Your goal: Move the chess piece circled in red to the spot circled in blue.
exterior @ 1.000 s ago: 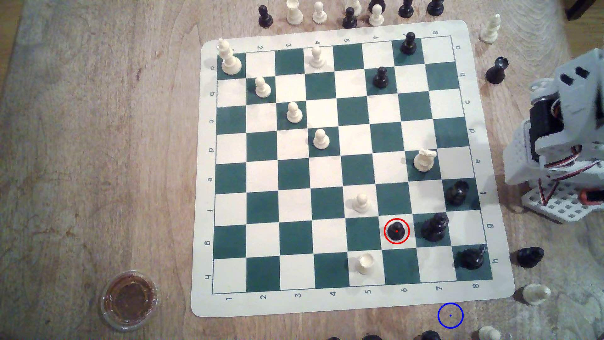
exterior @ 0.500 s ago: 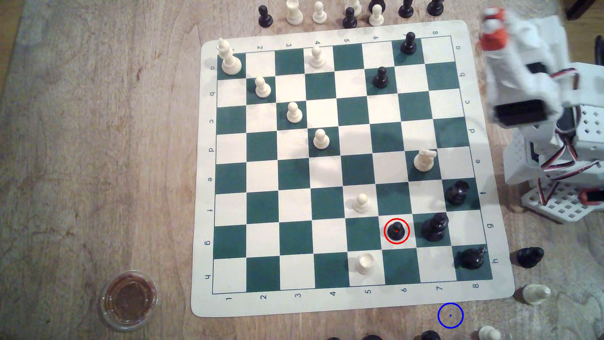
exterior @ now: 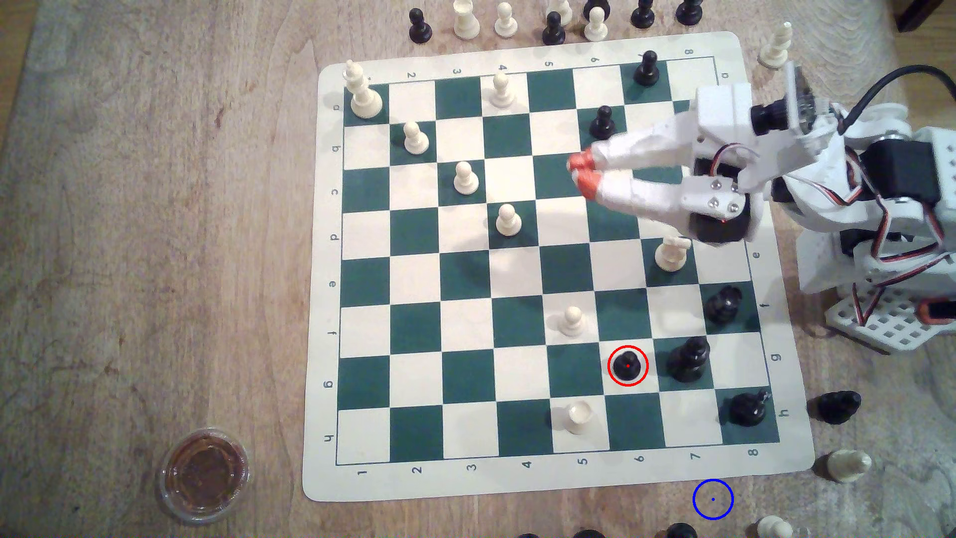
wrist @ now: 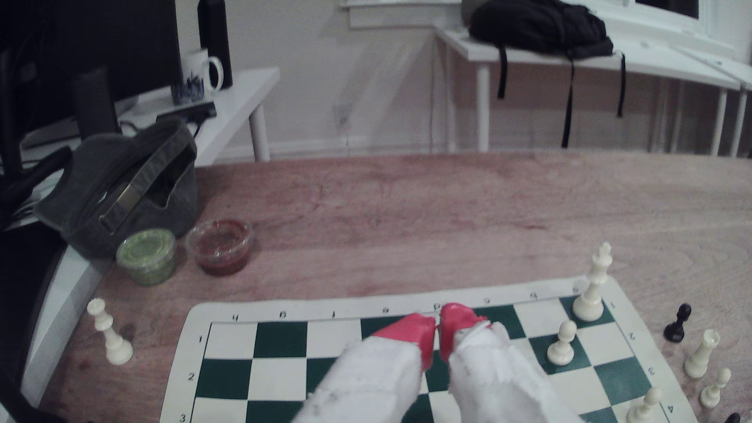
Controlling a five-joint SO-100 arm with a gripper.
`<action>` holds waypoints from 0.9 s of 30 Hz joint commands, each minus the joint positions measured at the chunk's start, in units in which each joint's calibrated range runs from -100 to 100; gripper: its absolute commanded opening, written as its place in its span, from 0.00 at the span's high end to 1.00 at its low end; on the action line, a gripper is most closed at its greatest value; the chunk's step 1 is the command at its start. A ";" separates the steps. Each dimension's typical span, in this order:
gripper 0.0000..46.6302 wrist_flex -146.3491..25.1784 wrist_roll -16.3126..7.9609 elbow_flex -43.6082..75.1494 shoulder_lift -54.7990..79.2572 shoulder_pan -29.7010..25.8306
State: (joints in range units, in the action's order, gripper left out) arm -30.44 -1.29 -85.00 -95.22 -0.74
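- We see the black pawn [exterior: 627, 365] in its red ring on the board [exterior: 517, 481], well apart from the blue ring [exterior: 713, 499].
- The gripper [exterior: 583, 173] reaches flat over the board, red tips nearly together, holding nothing.
- A lidded cup [exterior: 205, 473] holds brown sauce.
- Half a second ago, the arm stood raised beside the board.

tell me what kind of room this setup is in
Probably a home office or workroom. A chess mat lies on a wooden table, and behind it stand white desks, one with a mug, one with a black backpack.
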 commanded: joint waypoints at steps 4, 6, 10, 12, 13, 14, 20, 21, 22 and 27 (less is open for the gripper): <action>0.84 -12.97 -0.49 11.74 0.23 -4.78; 0.84 -14.03 -0.88 11.74 2.19 -5.95; 0.85 -21.08 -1.71 20.36 14.83 -8.30; 0.80 -24.76 -1.81 21.90 17.21 -11.03; 0.77 -26.48 -1.81 22.53 17.89 -11.89; 0.75 -27.96 -1.81 23.26 18.82 -12.36; 0.64 -29.76 -2.44 24.89 25.61 -14.55; 0.62 -30.00 -2.49 24.89 27.65 -15.34; 0.62 -30.41 -2.49 24.98 28.67 -15.81; 0.65 -31.40 -2.49 25.07 36.99 -18.78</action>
State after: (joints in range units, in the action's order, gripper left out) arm -61.91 -3.74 -64.75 -64.22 -17.92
